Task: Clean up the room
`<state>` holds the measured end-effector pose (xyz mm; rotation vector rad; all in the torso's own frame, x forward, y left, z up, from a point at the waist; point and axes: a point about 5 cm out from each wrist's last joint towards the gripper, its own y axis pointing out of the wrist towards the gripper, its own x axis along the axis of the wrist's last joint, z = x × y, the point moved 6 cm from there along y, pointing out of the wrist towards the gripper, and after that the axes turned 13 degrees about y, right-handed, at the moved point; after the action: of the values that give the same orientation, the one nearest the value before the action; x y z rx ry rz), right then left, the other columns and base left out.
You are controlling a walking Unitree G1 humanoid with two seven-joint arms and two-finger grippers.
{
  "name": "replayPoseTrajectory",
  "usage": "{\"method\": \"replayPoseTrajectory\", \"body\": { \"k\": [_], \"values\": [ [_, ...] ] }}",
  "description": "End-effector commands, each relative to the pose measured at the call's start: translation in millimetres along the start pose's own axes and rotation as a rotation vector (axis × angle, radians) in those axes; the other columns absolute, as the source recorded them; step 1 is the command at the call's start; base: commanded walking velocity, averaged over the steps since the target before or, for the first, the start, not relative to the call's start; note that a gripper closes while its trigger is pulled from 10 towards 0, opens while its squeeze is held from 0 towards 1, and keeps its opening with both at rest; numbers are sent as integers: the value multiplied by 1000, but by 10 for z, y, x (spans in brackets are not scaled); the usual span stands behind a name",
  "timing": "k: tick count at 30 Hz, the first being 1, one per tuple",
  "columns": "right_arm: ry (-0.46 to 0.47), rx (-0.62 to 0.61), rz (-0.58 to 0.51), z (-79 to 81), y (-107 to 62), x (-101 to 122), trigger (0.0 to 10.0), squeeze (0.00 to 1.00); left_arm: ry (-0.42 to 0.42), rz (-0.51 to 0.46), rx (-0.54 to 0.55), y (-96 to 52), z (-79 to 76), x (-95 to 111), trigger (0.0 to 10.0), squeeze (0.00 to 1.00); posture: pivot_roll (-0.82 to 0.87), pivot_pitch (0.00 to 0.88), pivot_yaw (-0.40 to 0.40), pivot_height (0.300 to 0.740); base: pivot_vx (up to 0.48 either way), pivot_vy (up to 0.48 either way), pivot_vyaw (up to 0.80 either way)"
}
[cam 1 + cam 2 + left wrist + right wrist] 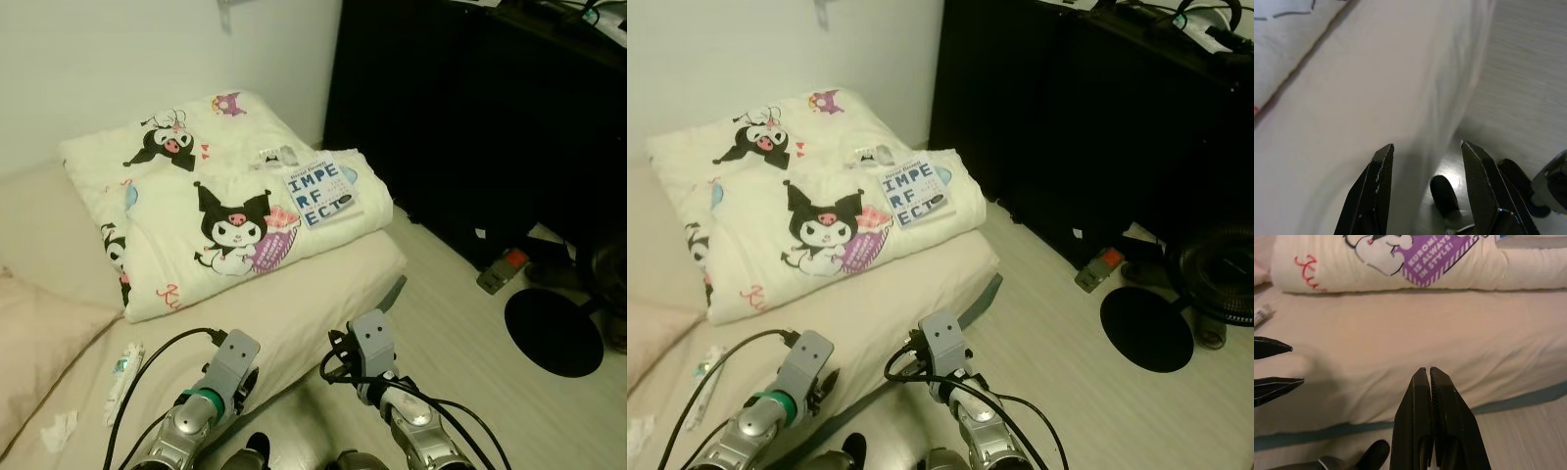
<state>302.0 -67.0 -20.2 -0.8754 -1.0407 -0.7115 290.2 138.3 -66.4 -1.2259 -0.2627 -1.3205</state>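
Observation:
A low mattress [294, 313] lies on the pale wood floor, and both my wrists hang over its near edge. On it rests a folded cream blanket [196, 196] printed with black cartoon characters, with a blue-and-white book [320, 191] on the blanket's right corner. A white tube [123, 377] and a crumpled tissue [59, 428] lie on the mattress at the near left. My left gripper [1426, 144] is open above the mattress edge, holding nothing. My right gripper [1428, 368] is shut and empty, pointing at the mattress side below the blanket.
A tall black cabinet [470, 117] stands on the right. A floor fan [1220, 284] with a round black base [554, 331] and a small orange-and-grey device [502, 269] sit on the floor by it. A pink pillow [39, 343] lies at far left.

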Motion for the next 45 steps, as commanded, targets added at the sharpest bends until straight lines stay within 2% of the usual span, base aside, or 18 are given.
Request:
{"method": "replayPoseTrajectory", "body": {
  "k": [1,33,45],
  "values": [
    [15,-17,25,-33,-38,-81,10000,0,-8,7,-14,-18,-63,-34,10000,0,-59,5,-37,740,-386,0,0],
    [-3,-12,30,-20,-25,-82,10000,0,-6,7,-9,-20,-51,-37,10000,0,-58,5,-35,740,-326,0,0],
    [-1,-4,31,-8,-26,-85,10000,0,-8,-1,-9,-17,-55,-17,10000,0,-56,5,-36,740,0,0,797]
  ]
}}
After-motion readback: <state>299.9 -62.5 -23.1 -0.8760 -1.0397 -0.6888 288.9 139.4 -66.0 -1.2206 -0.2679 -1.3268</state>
